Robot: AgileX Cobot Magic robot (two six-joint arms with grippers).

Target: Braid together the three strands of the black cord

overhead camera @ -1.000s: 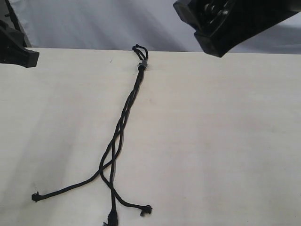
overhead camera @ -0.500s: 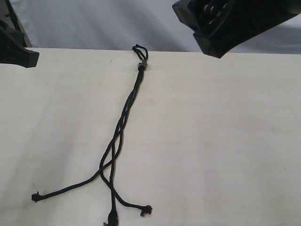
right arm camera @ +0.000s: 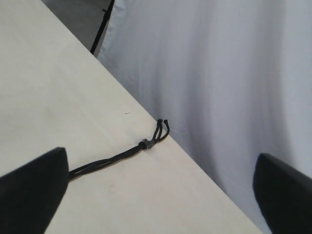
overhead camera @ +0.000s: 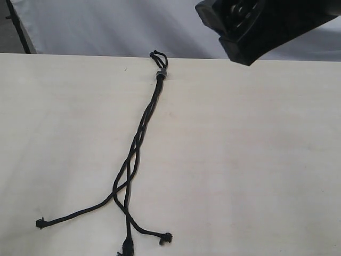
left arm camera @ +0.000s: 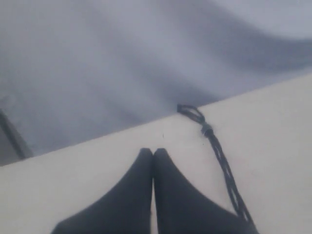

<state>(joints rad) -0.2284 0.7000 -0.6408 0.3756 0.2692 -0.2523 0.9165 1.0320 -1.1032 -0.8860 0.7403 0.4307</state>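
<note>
- My left hand point(left arm camera: 153, 157), fingers pressed together and empty, is raised high above the table point(left arm camera: 273, 146), well away from the banded end of the black cord point(left arm camera: 220, 158).
- My right hand point(right arm camera: 161, 161) is spread wide well away from that same end, holding nothing, high up and still.
- The grey band point(overhead camera: 161, 73) lies at the table's far edge, and from it the cord runs loosely braided.
- The three strands point(overhead camera: 127, 216) fan apart toward the near edge, well apart from both hands, so the braiding looks unfinished.

left fingers point(left arm camera: 139, 195) pressed together | right fingers point(right arm camera: 29, 190) spread wide
</note>
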